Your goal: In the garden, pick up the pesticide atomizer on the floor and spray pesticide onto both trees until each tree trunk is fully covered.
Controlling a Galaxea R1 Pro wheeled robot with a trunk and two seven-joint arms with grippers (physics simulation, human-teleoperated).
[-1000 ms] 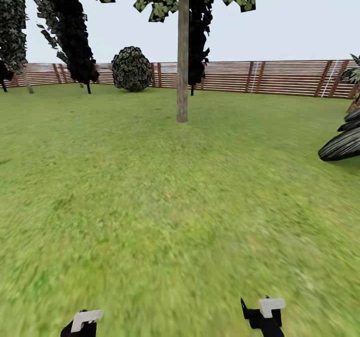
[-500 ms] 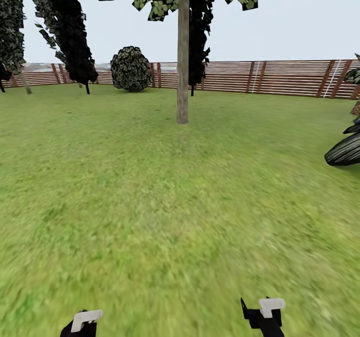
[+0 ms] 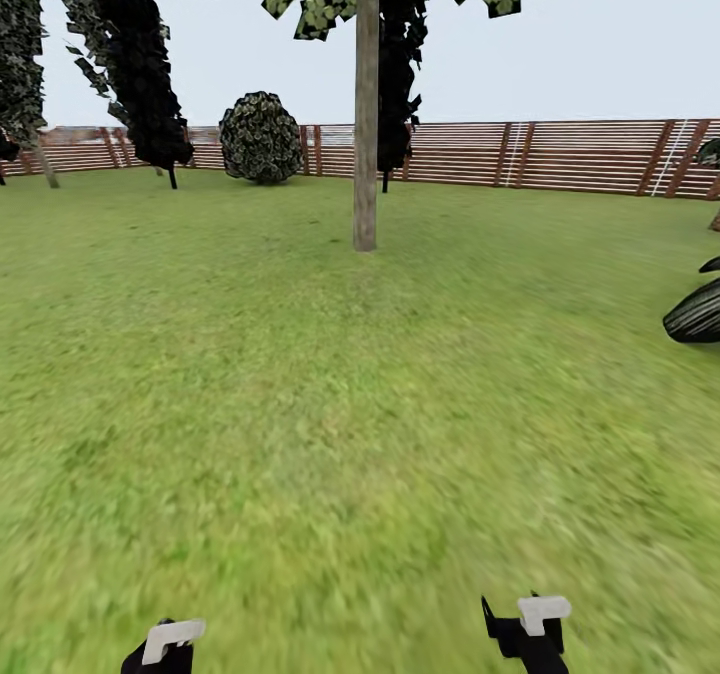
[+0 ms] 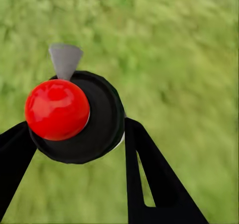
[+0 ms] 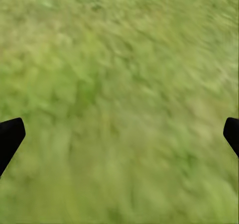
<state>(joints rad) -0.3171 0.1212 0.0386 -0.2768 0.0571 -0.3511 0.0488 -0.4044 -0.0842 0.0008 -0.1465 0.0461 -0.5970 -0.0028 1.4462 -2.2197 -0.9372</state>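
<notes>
Pesticide atomizer (image 4: 74,117) clamped in left claw (image 4: 79,134); right claw (image 5: 119,134) apart over grass (image 3: 330,434).

tree trunk (image 3: 366,104) — top cut off | grass floor (image 3: 300,404) — blurred

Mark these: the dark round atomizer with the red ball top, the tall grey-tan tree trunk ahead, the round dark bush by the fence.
Dark round atomizer (image 4: 94,122): left wrist view, black body beside red ball.
Grey-tan tree trunk (image 3: 366,124): head view, mid-column.
Round dark bush (image 3: 261,138): head view, foliage centre.
</notes>
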